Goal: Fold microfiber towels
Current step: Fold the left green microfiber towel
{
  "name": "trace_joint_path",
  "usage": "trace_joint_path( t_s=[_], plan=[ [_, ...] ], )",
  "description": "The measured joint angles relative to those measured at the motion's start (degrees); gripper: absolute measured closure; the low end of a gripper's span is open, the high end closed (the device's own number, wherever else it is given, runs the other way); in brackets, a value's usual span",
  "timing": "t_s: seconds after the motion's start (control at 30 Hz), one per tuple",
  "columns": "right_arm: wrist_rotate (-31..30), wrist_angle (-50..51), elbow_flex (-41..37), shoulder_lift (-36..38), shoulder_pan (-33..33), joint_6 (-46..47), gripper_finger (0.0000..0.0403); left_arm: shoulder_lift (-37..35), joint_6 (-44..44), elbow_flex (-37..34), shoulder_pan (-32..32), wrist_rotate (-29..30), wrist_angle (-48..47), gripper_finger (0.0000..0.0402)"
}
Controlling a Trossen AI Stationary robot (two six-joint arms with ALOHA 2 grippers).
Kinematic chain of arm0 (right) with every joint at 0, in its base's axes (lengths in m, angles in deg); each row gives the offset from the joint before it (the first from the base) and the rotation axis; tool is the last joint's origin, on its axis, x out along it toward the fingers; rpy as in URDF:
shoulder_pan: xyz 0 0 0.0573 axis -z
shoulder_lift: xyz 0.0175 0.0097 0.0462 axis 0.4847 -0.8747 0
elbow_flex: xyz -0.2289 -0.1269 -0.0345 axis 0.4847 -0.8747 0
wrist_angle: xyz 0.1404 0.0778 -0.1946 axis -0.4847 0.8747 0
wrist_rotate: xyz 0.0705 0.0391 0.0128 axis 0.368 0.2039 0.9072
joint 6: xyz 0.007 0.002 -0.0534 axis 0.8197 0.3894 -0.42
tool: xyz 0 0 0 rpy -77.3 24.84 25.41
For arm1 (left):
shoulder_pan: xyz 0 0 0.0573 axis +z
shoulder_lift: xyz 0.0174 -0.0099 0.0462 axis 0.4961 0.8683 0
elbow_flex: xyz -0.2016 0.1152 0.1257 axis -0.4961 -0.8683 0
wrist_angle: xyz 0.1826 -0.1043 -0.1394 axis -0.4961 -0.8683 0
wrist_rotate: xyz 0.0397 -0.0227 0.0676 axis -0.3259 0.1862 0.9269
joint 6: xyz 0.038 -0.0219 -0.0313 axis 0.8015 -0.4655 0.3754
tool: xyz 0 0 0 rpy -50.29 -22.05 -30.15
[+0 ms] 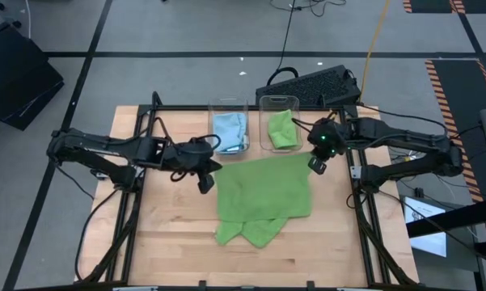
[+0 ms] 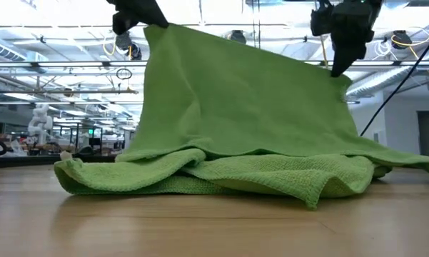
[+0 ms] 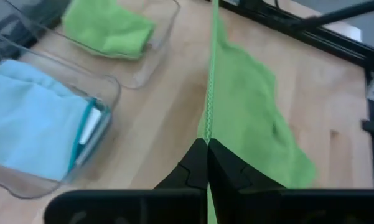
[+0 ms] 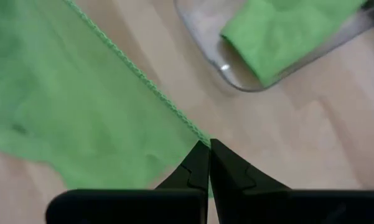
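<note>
Bunched near edge of lime green towel (image 2: 200, 175) on table | left gripper (image 1: 205, 179), right gripper (image 1: 316, 165) both pinched on its far corners, lifted | fold barely started, binned towels done

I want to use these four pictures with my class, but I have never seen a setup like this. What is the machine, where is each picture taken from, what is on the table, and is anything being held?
It is a robot with two dark arms at a wooden table. Each arm ends in a two-finger hand.

One picture looks straight down from above. One looks level across the tabletop. The other two come from a camera on each wrist, looking past that arm's own fingers.

The left hand and the right hand are each shut on a top corner of a lime green towel. They hold its upper edge in the air while its lower part lies rumpled on the table.

Behind it stand two clear bins. One bin holds a light blue towel; the other bin holds a folded green towel.
</note>
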Motion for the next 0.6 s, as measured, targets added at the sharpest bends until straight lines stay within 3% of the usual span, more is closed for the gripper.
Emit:
trace_joint_path(
  t_s=[0.2, 0.6],
  plan=[
    [-3.13, -5.19, -0.53, -0.31, 1.14, -3.58, 0.0403, -0.71, -0.39, 0.01, 3.25, 2.05, 0.49, 0.0398],
    [4.96, -8.82, -7.59, -0.15, 0.81, -0.85, 0.0403, 0.74, -0.05, -0.09, 3.21, -2.58, -4.56, 0.0396]
  ],
)
